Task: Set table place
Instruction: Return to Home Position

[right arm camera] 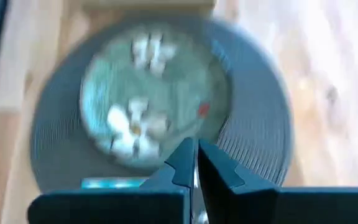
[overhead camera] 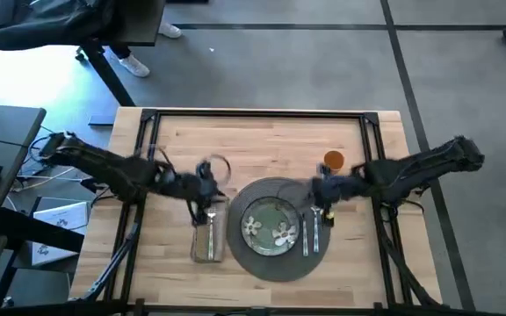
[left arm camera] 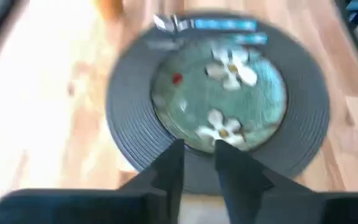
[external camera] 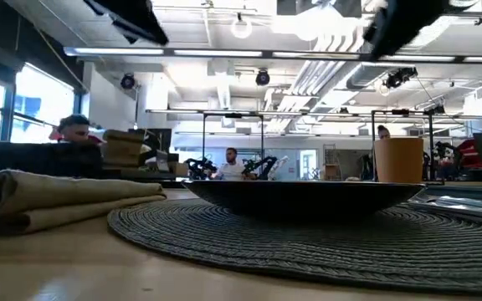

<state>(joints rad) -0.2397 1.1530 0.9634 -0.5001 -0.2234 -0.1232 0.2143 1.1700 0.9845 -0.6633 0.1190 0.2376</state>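
On the table (overhead camera: 174, 140), the green plate (overhead camera: 271, 226) sits on the round mat (overhead camera: 275, 265). Above the napkin (overhead camera: 207, 246) hovers the left gripper (overhead camera: 210, 207), jaws narrow; the right gripper (overhead camera: 321, 209) hovers beside the plate, jaws maybe touching.

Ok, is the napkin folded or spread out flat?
Folded. The low view shows the napkin doubled over in stacked layers with a rounded edge, lying on the table beside the placemat.

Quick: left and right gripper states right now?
Left gripper: fingers slightly apart, empty, by the placemat.
Right gripper: shut, empty, by the placemat.
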